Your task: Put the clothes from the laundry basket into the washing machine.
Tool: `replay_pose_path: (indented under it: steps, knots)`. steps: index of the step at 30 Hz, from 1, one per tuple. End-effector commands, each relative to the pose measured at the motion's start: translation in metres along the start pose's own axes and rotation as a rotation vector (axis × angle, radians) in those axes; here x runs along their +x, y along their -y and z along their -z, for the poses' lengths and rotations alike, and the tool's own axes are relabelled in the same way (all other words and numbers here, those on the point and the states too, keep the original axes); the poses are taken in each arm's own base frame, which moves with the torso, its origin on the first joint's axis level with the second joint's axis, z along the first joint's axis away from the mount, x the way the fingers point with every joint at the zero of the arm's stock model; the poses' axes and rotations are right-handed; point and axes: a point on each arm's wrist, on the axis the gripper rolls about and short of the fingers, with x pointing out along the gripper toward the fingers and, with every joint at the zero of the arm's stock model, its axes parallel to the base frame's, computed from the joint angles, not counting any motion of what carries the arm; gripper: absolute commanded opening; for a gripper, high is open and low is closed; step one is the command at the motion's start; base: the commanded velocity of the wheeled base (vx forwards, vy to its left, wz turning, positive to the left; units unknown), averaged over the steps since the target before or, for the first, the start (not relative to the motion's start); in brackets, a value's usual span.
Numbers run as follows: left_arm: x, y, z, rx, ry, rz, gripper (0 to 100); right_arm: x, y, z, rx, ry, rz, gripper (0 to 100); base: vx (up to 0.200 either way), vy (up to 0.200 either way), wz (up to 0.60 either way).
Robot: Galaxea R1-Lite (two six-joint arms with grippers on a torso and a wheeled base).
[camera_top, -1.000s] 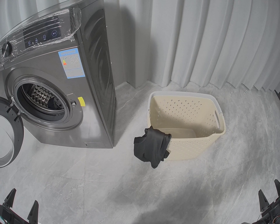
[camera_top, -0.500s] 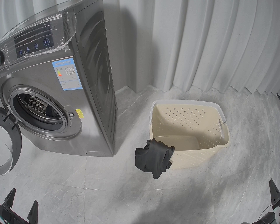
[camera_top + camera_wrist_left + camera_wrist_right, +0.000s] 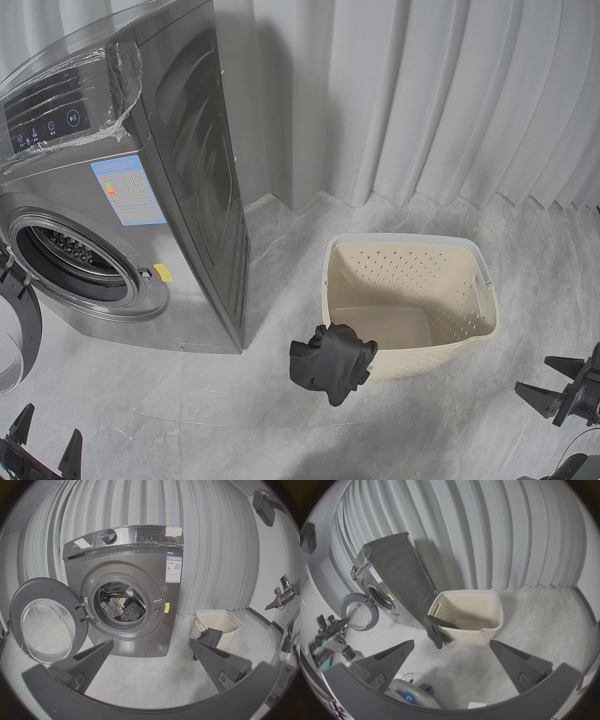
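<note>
Clothes look partly loaded to me. A dark bundle (image 3: pixel 132 613) already lies inside the drum of the washing machine (image 3: pixel 187 187). One black garment (image 3: pixel 331 365) is draped over the near rim of the laundry basket (image 3: pixel 409 239), most of it hanging down the outside towards the floor (image 3: pixel 250 412). Inside the basket I can make out only its bare bottom, so I judge this to be the last piece. What remains is to pick it off the rim, carry it across and push it through the port. The round door (image 3: pixel 47 620) stands swung wide, so nothing blocks the opening.

My left jaws are spread wide and hold nothing; they sit low on my left, facing the drum. My right jaws are also wide apart and empty, low on my right, near the basket but not touching it.

The floor is grey marbled tile. The basket stands on it just beside the machine's flank. Pale pleated curtains (image 3: pixel 437 94) run along the wall behind both, and clear film (image 3: pixel 119 75) is wrapped over the machine's control panel.
</note>
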Motion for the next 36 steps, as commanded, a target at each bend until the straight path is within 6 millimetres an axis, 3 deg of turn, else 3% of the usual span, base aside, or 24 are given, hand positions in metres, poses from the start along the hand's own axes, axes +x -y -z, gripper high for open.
replay_pose_path:
  steps: [1,7,21,27,36]
  knots:
    - [0.001,0.000,0.005,0.000,-0.011,0.000,100,0.067,-0.019,0.001,0.078,-0.254,-0.147,100,0.000,0.000,0.00]
    - [0.001,0.000,0.005,0.000,-0.010,0.001,100,0.091,-0.042,0.001,0.103,-0.276,-0.194,100,0.000,0.000,0.00]
    - [0.001,0.000,0.005,-0.005,-0.011,-0.002,100,0.181,-0.078,0.026,0.064,-0.305,-0.164,100,0.000,0.000,0.00]
    - [0.001,0.000,0.005,-0.005,-0.009,-0.002,100,0.205,-0.095,0.035,0.124,-0.311,-0.129,100,0.000,0.000,0.00]
    - [0.001,0.000,0.005,-0.005,-0.009,-0.002,100,0.240,-0.104,0.051,0.152,-0.342,-0.088,100,0.000,0.000,0.00]
